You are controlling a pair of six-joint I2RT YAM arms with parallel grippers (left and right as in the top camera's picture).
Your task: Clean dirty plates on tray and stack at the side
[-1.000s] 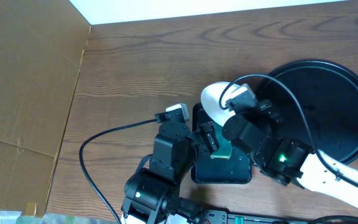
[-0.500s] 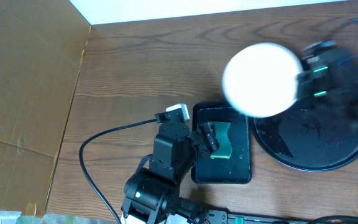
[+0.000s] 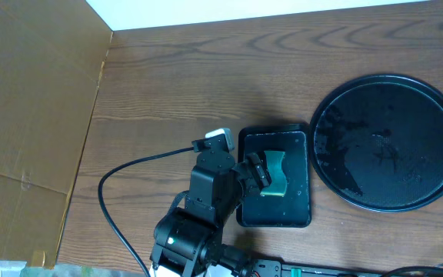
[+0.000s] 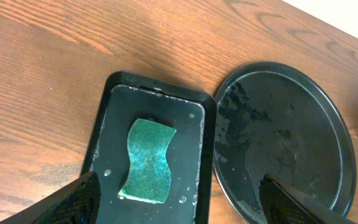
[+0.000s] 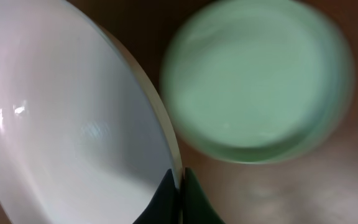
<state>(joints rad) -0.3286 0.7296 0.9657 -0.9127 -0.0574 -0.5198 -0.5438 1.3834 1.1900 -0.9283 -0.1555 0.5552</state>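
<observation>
Right gripper (image 5: 179, 188) clamped on white plate (image 5: 61, 124) rim, blurry pale-green disc (image 5: 253, 81) beside it. Left gripper (image 4: 179, 204) spread wide above the sponge (image 4: 146, 158).

The plate (image 5: 61, 124) runs off frame; the green disc (image 5: 253, 81) is blurred.

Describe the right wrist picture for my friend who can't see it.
The right gripper pinches the rim of a white plate, which fills the picture's left half. Beside it is a blurred, pale green round dish over a brown surface.
</observation>
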